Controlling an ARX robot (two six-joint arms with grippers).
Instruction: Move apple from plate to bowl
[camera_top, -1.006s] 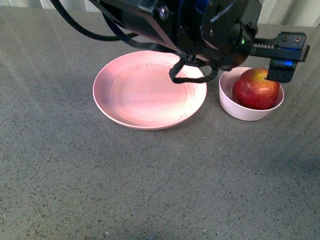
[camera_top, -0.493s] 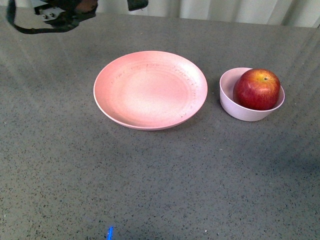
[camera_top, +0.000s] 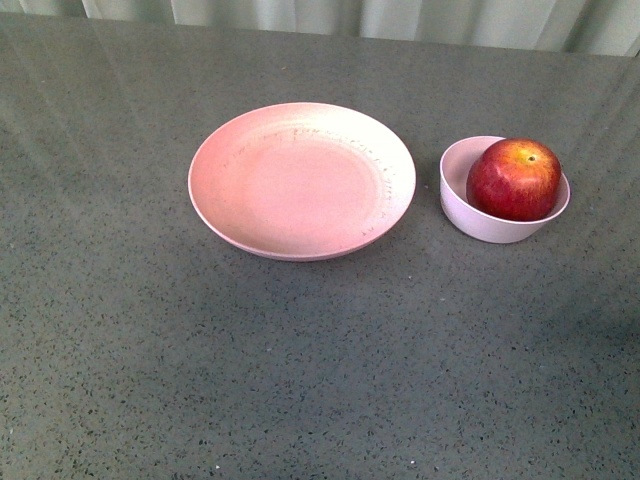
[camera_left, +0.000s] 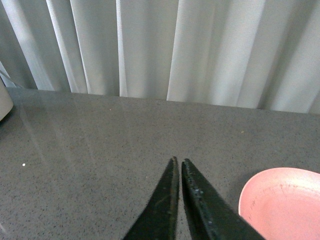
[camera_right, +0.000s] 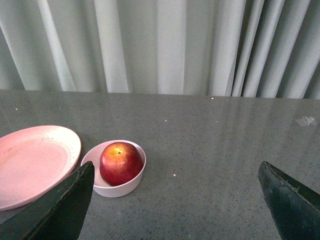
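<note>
Since the apple (camera_top: 513, 179) already sits in the bowl (camera_top: 462, 205) and the plate (camera_top: 300, 180) is bare, I'd judge the transfer done; what's left is parking the arms cleanly. Neither arm shows in the front view.

Right end effector (camera_right: 180, 202): fingers spread wide, holding nothing. Bowl with apple lies ahead of it, just off its left finger (camera_right: 60, 207); plate beyond that finger, further out. Judgement: keep it high and wide, no sweep toward the bowl, since the apple stands proud of the rim and a knock could roll it out.

Left end effector (camera_left: 178, 170): tips pressed together, pinching nothing. Plate edge sits just off to its right.

Tabletop (camera_top: 300, 380) is dark grey speckled stone-look, glossy with light streaks. Pale pleated curtain (camera_right: 160, 45) behind. Small pale scrap (camera_right: 305, 120) lies far off past the right finger.
</note>
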